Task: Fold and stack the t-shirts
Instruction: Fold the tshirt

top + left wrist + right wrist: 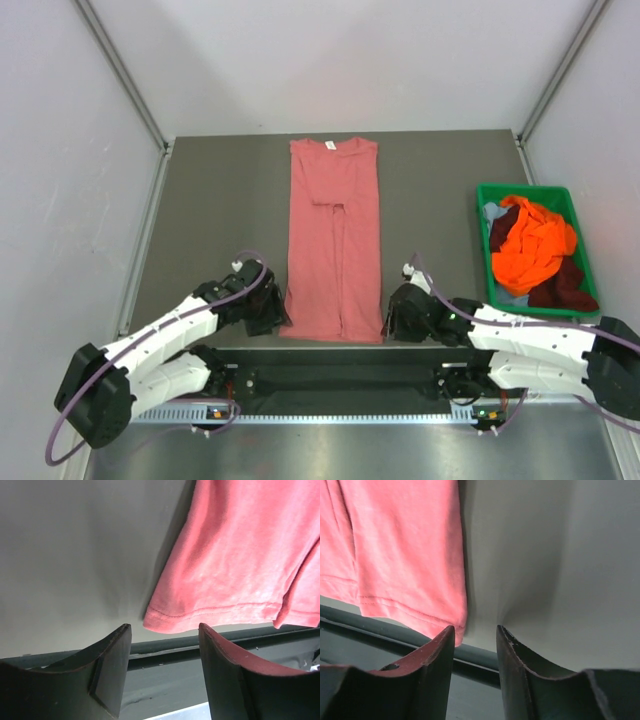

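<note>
Sleeves folded in, cross-fold pending: salmon-pink t-shirt (334, 240) flat on desk (220, 210), left hand (272, 315) and right hand (397, 320) flanking its near hem, both agape, empty — right of it, other t-shirts (530, 250) heaped unfolded in green bin (524, 189).

One t-shirt (335, 240) lies on the table (220, 200), left of the bin (525, 190) holding shirts (535, 250).

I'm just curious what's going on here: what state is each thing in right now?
salmon-pink t-shirt: flat, sides folded in, a long strip
green bin: holds crumpled shirts, orange on top
left fingers: open, empty, at the t-shirt's hem
right fingers: open, empty, at the t-shirt's hem
</note>
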Controlling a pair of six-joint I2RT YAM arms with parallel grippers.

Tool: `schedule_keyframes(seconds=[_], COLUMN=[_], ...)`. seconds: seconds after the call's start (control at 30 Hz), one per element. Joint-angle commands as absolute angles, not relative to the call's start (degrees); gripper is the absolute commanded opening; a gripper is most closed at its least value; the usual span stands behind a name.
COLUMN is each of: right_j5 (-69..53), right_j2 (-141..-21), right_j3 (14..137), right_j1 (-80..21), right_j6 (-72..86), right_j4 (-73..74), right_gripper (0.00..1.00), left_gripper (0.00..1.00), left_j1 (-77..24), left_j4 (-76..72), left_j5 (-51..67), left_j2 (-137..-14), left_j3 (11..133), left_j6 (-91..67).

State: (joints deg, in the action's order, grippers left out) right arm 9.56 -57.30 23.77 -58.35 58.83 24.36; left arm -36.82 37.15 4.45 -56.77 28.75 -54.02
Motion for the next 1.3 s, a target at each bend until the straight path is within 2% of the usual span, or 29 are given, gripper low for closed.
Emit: schedule_keyframes(seconds=[0.0,0.17,0.4,0.57,0.63,0.67,0.77,0.83,0.87,0.9,1.0,1.1,1.2,1.23,1.27], right_j5=[9.15,8.0,7.12,6.68,6.33,6.33,6.24,6.33,6.59,6.77,6.85,7.73,8.52,8.53,8.61], right_j2=[-57.04,-59.24,-59.68,-60.55,-61.17,-61.52,-63.8,-64.6,-64.51,-64.08,-62.85,-61.0,-59.07,-58.54,-58.36], right_j3=[25.23,24.79,23.73,23.64,23.73,24.17,24.87,24.7,24.18,23.73,22.15,21.97,21.97,22.15,22.24], right_j1=[-58.27,-58.45,-58.97,-59.41,-59.85,-60.03,-60.29,-60.64,-60.82,-60.99,-61.08,-61.26,-61.26,-61.35,-61.26], right_j6=[60.99,62.66,64.69,65.04,65.21,65.39,65.57,66.18,66.44,66.88,67.24,67.24,67.15,66.97,66.89], right_j4=[24.88,23.12,20.83,19.34,18.46,18.54,19.16,19.86,19.86,19.34,18.98,20.39,21.88,22.32,22.5], right_gripper=[0.4,0.4,0.4,0.4,0.39,0.39,0.37,0.33,0.29,0.17,0.0,0.0,0.0,0.0,0.0], left_gripper=[0.61,0.62,0.54,0.38,0.29,0.19,0.08,0.05,0.0,0.0,0.0,0.02,0.23,0.34,0.37], left_j1=[-37.0,-36.91,-36.91,-37.0,-37.0,-37.0,-37.0,-37.0,-37.0,-37.0,-37.0,-37.09,-37.09,-37.09,-37.09], left_j4=[38.4,35.52,32.34,32.7,32.61,32.52,32.52,32.52,32.52,32.87,33.31,33.66,33.84,33.75,33.84], left_j5=[2.82,5.09,7.12,7.91,8.26,8.52,9.58,10.1,10.11,10.28,10.63,11.07,12.04,12.22,11.96], left_j2=[-56.25,-58.01,-60.12,-58.8,-58.19,-58.1,-58.09,-57.92,-57.66,-57.4,-56.43,-55.55,-54.76,-54.58,-54.49], left_j3=[30.5,28.83,27.16,26.46,26.11,25.93,25.31,24.61,24.44,24.26,24.08,24.0,24.17,24.34,24.52], left_j6=[-54.24,-54.84,-55.99,-57.21,-57.57,-58.0,-58.71,-58.97,-59.15,-59.15,-59.41,-59.85,-60.38,-60.47,-60.29])
